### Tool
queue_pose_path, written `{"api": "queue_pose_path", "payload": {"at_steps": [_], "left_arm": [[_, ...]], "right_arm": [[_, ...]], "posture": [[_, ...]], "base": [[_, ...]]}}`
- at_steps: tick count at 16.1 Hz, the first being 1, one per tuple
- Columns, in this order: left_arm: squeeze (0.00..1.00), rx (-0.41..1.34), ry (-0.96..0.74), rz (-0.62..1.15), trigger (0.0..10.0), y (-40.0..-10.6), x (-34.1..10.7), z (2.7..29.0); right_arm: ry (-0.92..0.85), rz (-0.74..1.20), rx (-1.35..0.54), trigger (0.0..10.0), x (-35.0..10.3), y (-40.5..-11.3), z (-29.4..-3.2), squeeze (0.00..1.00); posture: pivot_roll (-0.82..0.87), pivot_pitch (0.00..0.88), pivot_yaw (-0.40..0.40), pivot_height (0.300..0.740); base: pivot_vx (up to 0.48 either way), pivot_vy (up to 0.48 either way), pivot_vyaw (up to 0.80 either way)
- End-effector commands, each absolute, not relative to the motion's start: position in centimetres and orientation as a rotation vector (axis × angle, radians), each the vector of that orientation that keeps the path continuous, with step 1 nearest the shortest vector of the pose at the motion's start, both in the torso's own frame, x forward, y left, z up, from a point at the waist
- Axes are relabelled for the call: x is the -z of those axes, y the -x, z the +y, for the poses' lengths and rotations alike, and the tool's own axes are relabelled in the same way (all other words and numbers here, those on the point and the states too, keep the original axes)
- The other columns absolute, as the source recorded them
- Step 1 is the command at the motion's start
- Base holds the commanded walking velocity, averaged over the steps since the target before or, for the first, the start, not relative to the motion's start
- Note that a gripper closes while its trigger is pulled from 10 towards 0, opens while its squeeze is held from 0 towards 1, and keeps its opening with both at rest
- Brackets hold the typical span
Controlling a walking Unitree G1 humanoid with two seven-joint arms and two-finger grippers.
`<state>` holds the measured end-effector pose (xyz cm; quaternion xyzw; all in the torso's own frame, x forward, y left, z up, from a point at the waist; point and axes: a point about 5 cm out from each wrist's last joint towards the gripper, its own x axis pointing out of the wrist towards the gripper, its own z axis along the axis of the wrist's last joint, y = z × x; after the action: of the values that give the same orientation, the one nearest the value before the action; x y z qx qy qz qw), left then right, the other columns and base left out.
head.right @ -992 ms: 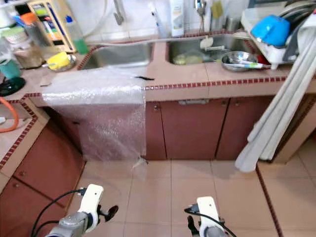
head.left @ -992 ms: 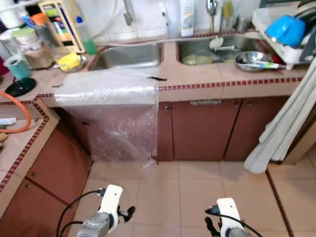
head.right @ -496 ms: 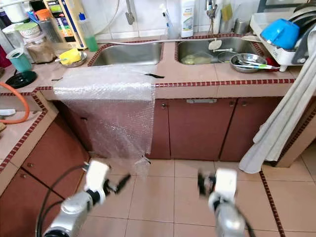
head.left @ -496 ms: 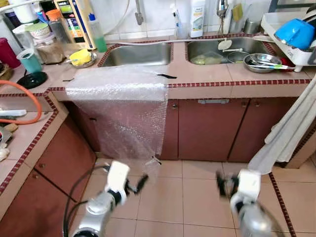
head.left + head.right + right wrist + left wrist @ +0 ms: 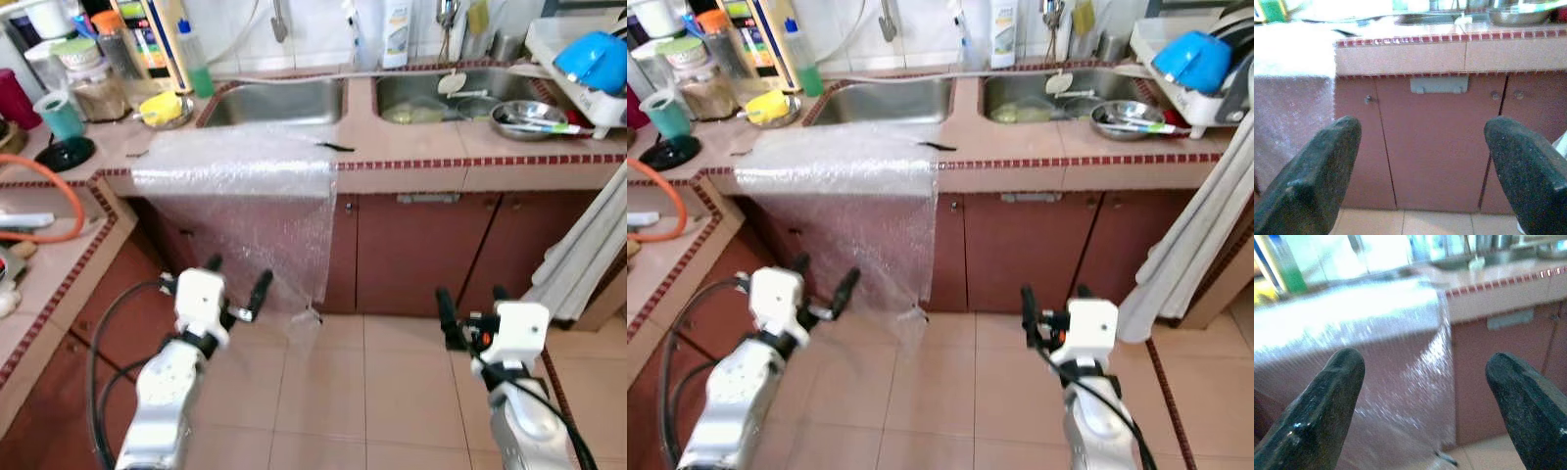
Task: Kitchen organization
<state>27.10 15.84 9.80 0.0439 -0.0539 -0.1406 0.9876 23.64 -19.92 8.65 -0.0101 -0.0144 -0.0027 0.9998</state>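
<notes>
Left gripper [image 5: 235,282] is hanging in the air in front of the lower cabinets, its black fingers [image 5: 1317,401] spread wide with nothing between them, pointing toward the bubble wrap [image 5: 245,196]. Right gripper [image 5: 470,305] is doing the same further along, fingers [image 5: 1312,181] wide apart and holding nothing, facing the brown cabinet doors [image 5: 1435,147] under the counter. Both silver arms are reaching up from the bottom of the head view, a black cable looping beside the left one.

The bubble wrap is lying flat on the tiled counter [image 5: 411,162] just in front of the left sink [image 5: 274,101] and is draping over the edge, hanging down across the cabinet front almost to the floor tiles [image 5: 392,392]. A small dark object [image 5: 336,147] is sitting at the sheet's right edge on the counter; I cannot tell what it is.

Beyond that, the right sink [image 5: 431,98] is holding some items, with a metal bowl [image 5: 529,117] beside it. A blue bowl [image 5: 593,59] is sitting upside down in the dish rack at the far right, and pale cloth [image 5: 588,264] is hanging down below it. On the left, a green bottle [image 5: 194,64], jars and a teal cup [image 5: 61,116] are crowding the counter corner, and an orange hose [image 5: 59,211] is curving across the side counter.
</notes>
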Motion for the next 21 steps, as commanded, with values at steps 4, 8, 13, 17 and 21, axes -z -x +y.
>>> {"api": "queue_pose_path", "payload": {"at_steps": [4,8,13,17,21], "left_arm": [[0.16,0.127,-0.087,-0.105,10.0,-26.6,-10.3,18.1],[1.00,0.183,0.032,-0.105,10.0,-26.8,-11.3,16.9],[1.00,0.350,0.149,-0.100,10.0,-27.6,-13.1,13.7],[0.00,0.321,0.152,-0.059,10.0,-27.9,-13.2,14.0],[0.00,0.306,0.131,-0.029,10.0,-28.1,-12.8,14.3]], "right_arm": [[0.085,-0.103,0.116,10.0,-11.6,-23.2,-21.0,0.00],[0.040,-0.116,0.164,10.0,-12.9,-23.6,-21.2,1.00],[0.068,-0.124,0.197,10.0,-13.8,-23.9,-21.4,1.00],[0.083,-0.121,0.185,10.0,-14.2,-24.6,-21.2,1.00],[0.046,-0.108,0.184,10.0,-14.2,-24.8,-20.7,1.00]], "posture": [[-0.03,0.000,0.131,0.740],[-0.04,0.000,0.134,0.740],[-0.04,0.000,0.139,0.740],[-0.04,0.000,0.133,0.740],[-0.02,0.000,0.130,0.740]], "base": [[0.000,0.000,0.00],[0.000,0.000,0.00],[0.000,0.000,0.00],[0.000,0.000,0.00],[0.000,0.212,0.00]]}}
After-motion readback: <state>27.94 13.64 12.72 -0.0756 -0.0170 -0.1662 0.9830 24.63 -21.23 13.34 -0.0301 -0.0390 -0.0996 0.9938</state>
